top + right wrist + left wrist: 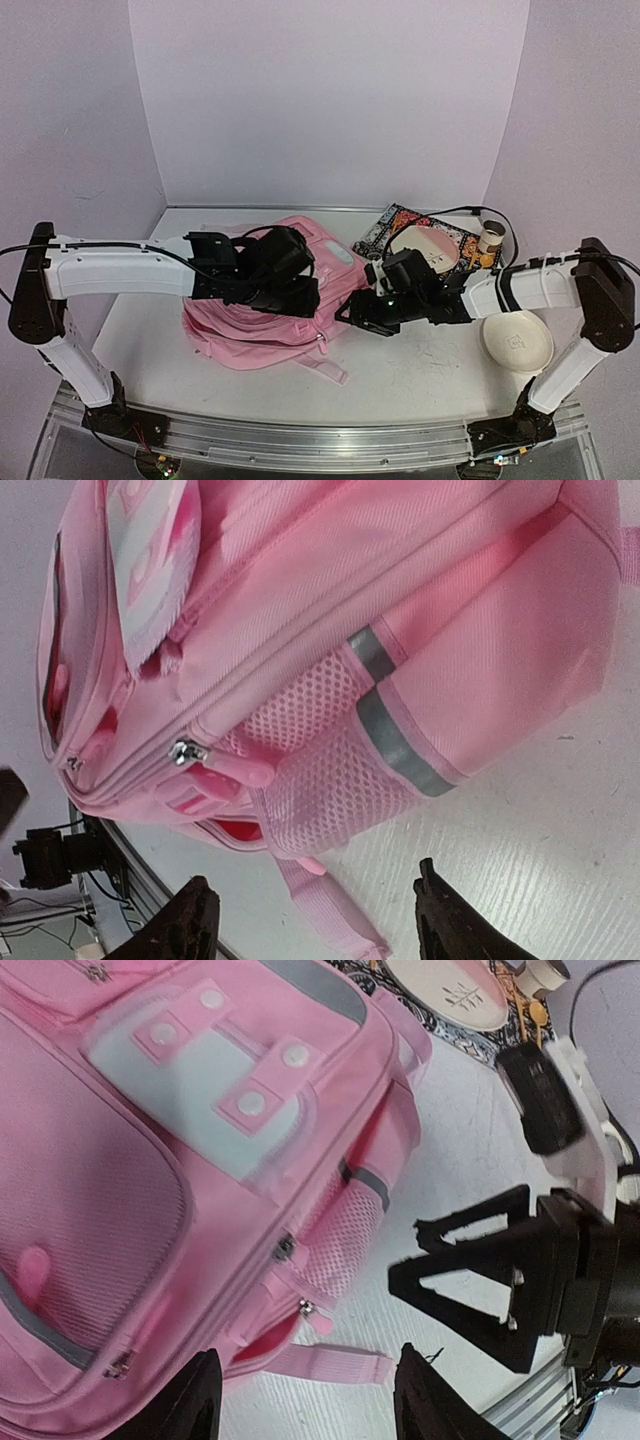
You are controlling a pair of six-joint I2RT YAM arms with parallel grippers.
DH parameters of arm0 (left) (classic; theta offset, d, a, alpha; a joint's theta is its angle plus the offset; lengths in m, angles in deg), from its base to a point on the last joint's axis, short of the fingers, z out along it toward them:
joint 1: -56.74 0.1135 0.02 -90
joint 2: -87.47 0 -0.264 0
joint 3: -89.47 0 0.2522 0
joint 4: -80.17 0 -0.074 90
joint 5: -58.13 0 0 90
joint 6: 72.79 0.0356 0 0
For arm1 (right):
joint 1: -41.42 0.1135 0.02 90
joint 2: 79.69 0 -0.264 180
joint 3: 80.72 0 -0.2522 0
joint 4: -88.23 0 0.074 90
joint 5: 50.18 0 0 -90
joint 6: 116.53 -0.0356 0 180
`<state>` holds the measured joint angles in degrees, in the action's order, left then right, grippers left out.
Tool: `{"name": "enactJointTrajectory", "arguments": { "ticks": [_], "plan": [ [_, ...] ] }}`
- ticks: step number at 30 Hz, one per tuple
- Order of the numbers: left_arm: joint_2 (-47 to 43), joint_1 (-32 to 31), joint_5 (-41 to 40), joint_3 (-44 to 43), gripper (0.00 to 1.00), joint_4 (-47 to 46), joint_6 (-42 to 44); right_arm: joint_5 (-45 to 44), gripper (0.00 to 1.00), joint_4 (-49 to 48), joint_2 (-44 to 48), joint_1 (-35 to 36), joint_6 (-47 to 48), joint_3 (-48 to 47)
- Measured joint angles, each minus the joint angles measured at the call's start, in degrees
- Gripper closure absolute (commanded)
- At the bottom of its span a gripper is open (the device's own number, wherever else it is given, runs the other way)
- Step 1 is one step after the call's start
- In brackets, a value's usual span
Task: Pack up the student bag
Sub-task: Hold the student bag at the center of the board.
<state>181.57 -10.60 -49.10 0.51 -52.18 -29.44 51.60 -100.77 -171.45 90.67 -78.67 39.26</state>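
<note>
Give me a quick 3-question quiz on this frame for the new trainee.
1. True or false: the right tool is shut on the student bag.
2. The cream bowl lies where relative to the bag? A) robot's left B) robot's right C) on top
3. Fill in: the left tool hangs above the ___.
Key: 1 false; 2 B; 3 student bag.

We record a three-sided booth. The back wall [330,100], left wall [70,110] and right wall [590,110] are plain, pale lavender-white panels meeting at straight corners. The table [420,370] is white and matte, with faint grey scuffs; close up from the right wrist we see fine grain lines in it. An aluminium rail [320,442] runs along its near edge. Light is soft and even, with dim, blurred shadows on the tabletop.
</note>
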Motion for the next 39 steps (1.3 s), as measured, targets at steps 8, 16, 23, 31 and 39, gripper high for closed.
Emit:
{"name": "enactJointTrajectory", "arguments": {
  "ticks": [8,16,23,31,39],
  "plan": [
    [3.1,-3.5,1.3,5.2,0.49,-3.7,-7.0,0.6,0.38,-3.7,-7.6,-0.4,-5.6,-1.6],
    [5.1,-3.3,3.8,9.6,0.53,-8.1,-13.6,3.6,0.74,-6.7,-13.5,-0.4,-9.1,-5.7],
    [5.6,-2.8,4.2,15.3,0.56,-14.9,-19.2,5.6,0.84,-7.7,-16.2,0.6,-10.1,-9.7],
    [5.6,-1.7,2.8,21.3,0.58,-20.6,-25.0,7.3,0.84,-8.9,-18.3,1.2,-10.7,-11.9],
    [7.4,-1.7,0.6,20.2,0.57,-23.1,-25.5,8.7,0.84,-9.0,-19.4,1.2,-10.9,-13.5]
  ]
}}
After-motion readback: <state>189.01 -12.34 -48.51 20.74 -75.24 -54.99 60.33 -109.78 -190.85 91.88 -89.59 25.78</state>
